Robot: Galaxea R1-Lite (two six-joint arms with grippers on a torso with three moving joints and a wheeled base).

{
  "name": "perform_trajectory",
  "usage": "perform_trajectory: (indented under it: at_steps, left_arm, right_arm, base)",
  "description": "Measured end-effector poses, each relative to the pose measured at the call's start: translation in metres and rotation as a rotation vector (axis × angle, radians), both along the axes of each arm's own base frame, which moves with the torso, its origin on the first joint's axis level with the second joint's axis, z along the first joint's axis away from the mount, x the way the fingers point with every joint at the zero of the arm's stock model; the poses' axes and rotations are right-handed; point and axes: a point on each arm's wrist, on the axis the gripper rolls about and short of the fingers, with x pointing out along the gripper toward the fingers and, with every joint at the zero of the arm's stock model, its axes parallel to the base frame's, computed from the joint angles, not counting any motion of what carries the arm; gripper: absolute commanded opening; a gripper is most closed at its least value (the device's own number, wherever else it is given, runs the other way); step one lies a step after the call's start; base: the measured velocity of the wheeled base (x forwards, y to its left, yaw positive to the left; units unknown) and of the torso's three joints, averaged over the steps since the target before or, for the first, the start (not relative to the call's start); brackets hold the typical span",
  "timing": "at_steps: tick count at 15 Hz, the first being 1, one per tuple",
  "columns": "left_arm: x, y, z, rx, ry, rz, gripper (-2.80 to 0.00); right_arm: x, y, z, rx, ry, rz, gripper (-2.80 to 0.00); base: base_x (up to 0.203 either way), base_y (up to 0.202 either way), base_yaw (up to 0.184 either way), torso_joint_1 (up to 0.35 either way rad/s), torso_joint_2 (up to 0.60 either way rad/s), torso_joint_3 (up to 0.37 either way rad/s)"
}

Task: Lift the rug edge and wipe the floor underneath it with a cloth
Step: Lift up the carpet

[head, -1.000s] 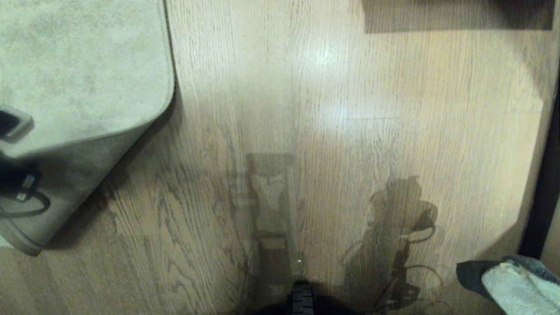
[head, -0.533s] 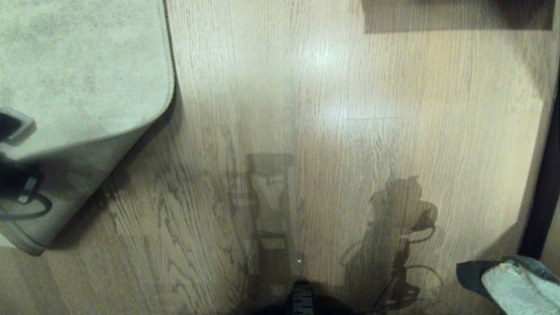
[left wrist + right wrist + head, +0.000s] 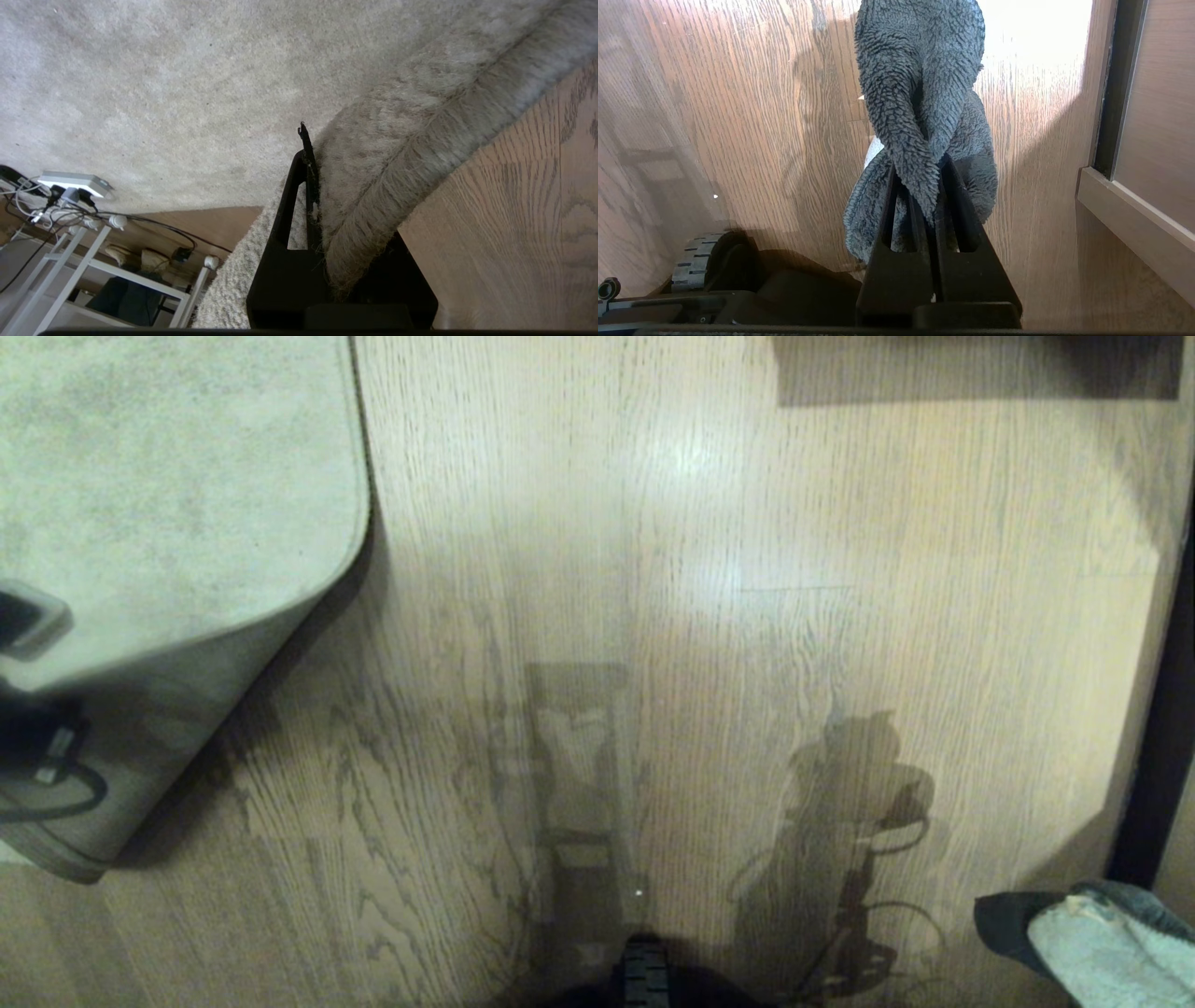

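- The left gripper is pressed together on the rug edge; the fringed border is pinched between the black jaws, with the woven backing turned outward.
- In the head view this gripper is seen at the left margin of the frame, and the rug edge is folded up at the lower left, away from the floor.
- The right gripper is closed on the cloth, whose dark grey pile hangs out past the fingertips; a pale side shows behind.
- In the head view the cloth is found in the lower right corner, well apart from the lifted corner.
- The step in hand is judged to be the holding up of the corner, so that the boards under it are uncovered.
- To do it well, the pinch should be kept firm and the fold held high enough that the cloth can be passed beneath without catching the fringe.
- The cloth should then be carried across the frame to the shaded boards beside the fold and pressed flat there.
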Motion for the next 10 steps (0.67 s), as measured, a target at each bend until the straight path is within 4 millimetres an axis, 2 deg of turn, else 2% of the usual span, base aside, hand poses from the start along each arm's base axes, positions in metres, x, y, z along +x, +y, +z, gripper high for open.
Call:
perform_trajectory:
  at_steps: [7,10]
  left_arm:
    - [-0.0015,-0.0003,-0.0019,-0.001,0.006,0.004,-2.80]
    - [-0.0016,-0.0005,-0.0025,-0.004,0.008,0.000,-2.80]
  right_arm:
    - [0.0000,0.0000,0.0001,0.000,-0.001,0.000,-2.80]
    - [0.0000,0.0000,0.0001,-0.001,-0.001,0.001,-2.80]
  base:
    - [0.000,0.000,0.000,0.000,0.00,0.000]
    - [0.001,0.129,-0.004,0.002,0.01,0.002]
